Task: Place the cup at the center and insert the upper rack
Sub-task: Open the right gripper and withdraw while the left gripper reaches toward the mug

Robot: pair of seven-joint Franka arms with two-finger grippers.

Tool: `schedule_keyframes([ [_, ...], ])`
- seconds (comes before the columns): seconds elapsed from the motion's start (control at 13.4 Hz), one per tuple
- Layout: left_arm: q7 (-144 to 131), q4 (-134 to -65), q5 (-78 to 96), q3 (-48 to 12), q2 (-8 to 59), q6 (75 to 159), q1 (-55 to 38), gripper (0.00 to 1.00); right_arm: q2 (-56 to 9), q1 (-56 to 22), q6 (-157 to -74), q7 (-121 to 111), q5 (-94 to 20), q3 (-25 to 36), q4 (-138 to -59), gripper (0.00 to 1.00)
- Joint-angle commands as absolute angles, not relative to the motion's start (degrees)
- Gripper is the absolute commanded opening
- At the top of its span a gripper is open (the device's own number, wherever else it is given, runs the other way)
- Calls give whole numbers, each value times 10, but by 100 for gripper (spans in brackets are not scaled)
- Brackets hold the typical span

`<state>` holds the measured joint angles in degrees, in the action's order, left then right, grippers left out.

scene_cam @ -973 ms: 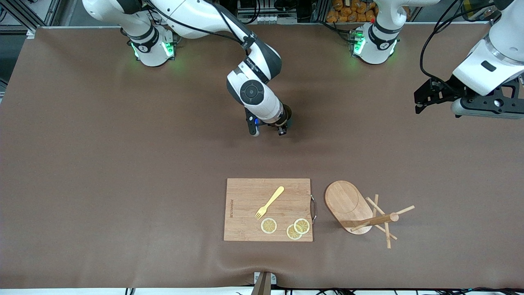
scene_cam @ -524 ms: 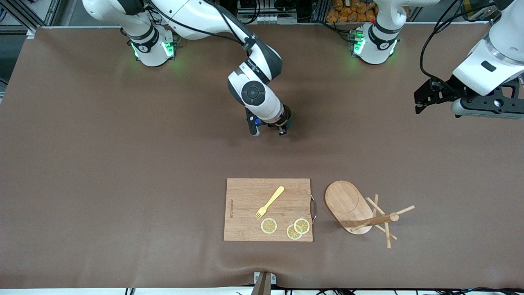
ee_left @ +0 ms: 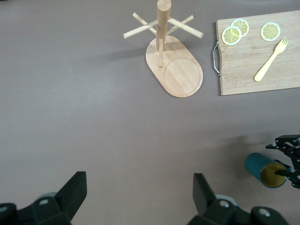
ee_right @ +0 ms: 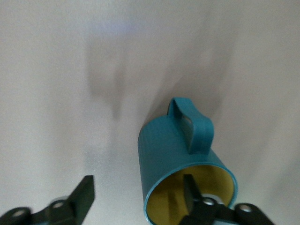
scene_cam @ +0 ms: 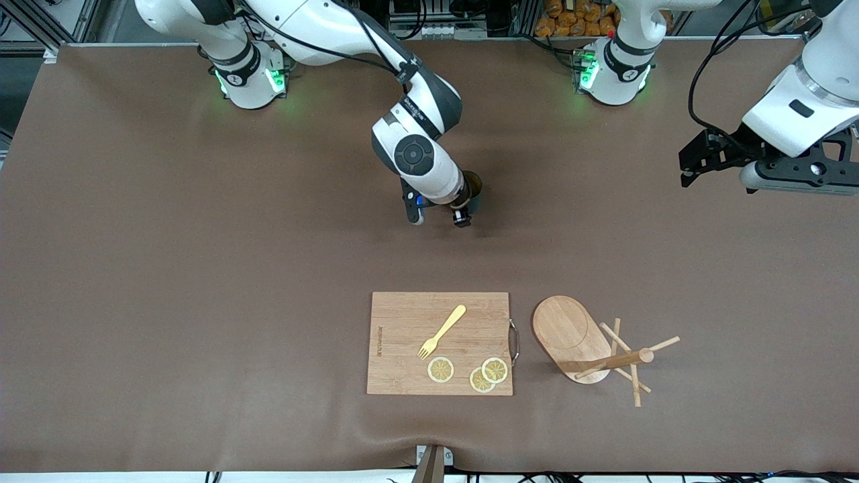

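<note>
The teal cup (ee_right: 176, 145), yellow inside, stands upright on the brown table covering (scene_cam: 268, 255) near the table's middle. It is mostly hidden under the right wrist in the front view (scene_cam: 474, 182). My right gripper (ee_right: 139, 192) is open: one finger (ee_right: 193, 187) is inside the cup, the other stands well outside its wall. The bamboo mug tree (scene_cam: 614, 362) stands upright, nearer the front camera, beside the cutting board; it also shows in the left wrist view (ee_left: 176, 70). My left gripper (ee_left: 139, 192) is open and empty, waiting high over the left arm's end of the table (scene_cam: 691, 161).
A rectangular wooden cutting board (scene_cam: 402, 322) with a metal handle lies nearer the front camera than the cup. It carries a yellow fork (scene_cam: 441, 331) and three lemon slices (scene_cam: 441, 369). The arm bases stand along the table's edge farthest from the front camera.
My right hand has shifted slightly toward the front camera, and more of the cup's rim shows beside the wrist. The left arm has not moved.
</note>
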<state>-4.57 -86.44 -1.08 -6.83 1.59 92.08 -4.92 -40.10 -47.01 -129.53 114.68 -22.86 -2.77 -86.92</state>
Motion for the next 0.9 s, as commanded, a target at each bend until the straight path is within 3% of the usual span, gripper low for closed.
schedule_keyframes([
  [0.0,-38,-858,-12,-71,18,924,-45,100,-396,-438,-1195,1162,-220,-32,-809,100],
  [0.37,-38,-859,-12,-68,25,924,-45,100,-394,-362,-1014,1152,-229,-40,-698,100],
  [0.6,-37,-858,-11,-62,33,932,-43,100,-338,-338,-982,1049,-224,-33,-700,100],
  [0.82,-49,-858,-12,-65,33,932,-47,100,-303,-281,-884,899,-220,-32,-700,100],
])
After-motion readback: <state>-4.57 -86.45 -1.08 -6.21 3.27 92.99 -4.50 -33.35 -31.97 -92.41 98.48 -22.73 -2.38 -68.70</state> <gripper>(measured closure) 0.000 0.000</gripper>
